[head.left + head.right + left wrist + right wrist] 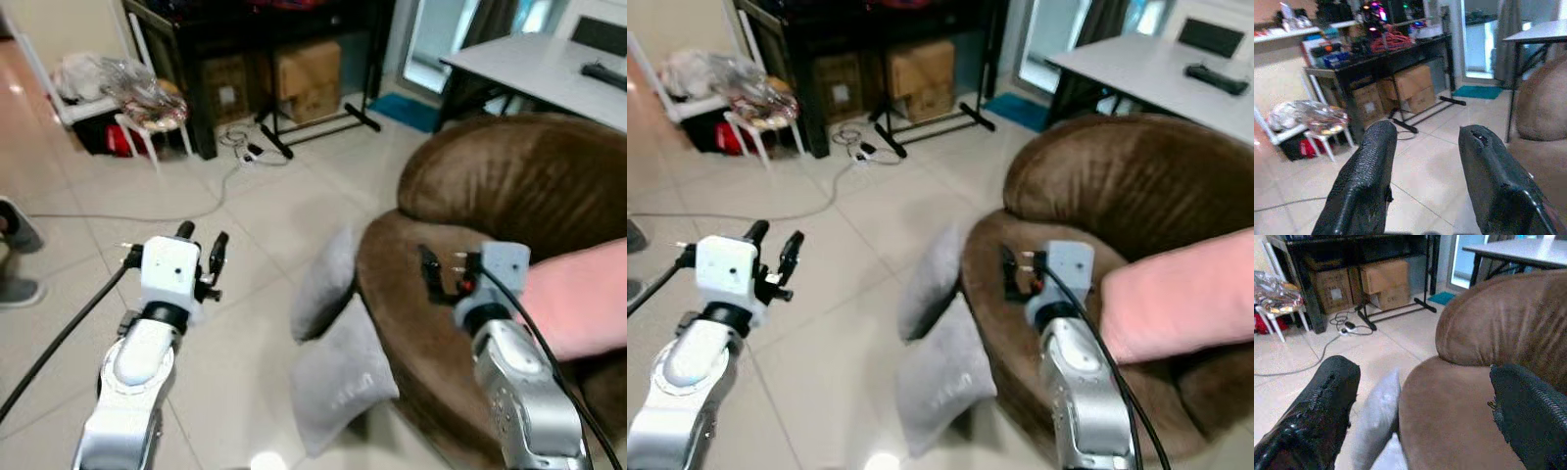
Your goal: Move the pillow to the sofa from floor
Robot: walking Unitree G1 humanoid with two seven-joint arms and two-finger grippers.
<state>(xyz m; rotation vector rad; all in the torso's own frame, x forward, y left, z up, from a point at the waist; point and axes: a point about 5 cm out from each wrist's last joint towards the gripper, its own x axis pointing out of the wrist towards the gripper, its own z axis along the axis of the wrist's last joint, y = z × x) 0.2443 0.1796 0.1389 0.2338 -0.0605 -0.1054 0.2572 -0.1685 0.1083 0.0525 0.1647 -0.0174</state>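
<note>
At the brown velvety round sofa, I hold the left arm raised over the pale tiled floor and the right over the seat, the grab not yet begun. Two grey fabric pillows lie on the tiles against the sofa's curved front: the larger lower pillow flat, the smaller upper pillow propped on edge against the seat; a pink cushion already rests on the sofa. To do this well, I judge I must bend, lower a pincer onto a pillow's edge and pinch deep into the fabric. The right pincer hangs released above the seat rim, just beside the pillows; the left pincer, also released, is well apart from them.
</note>
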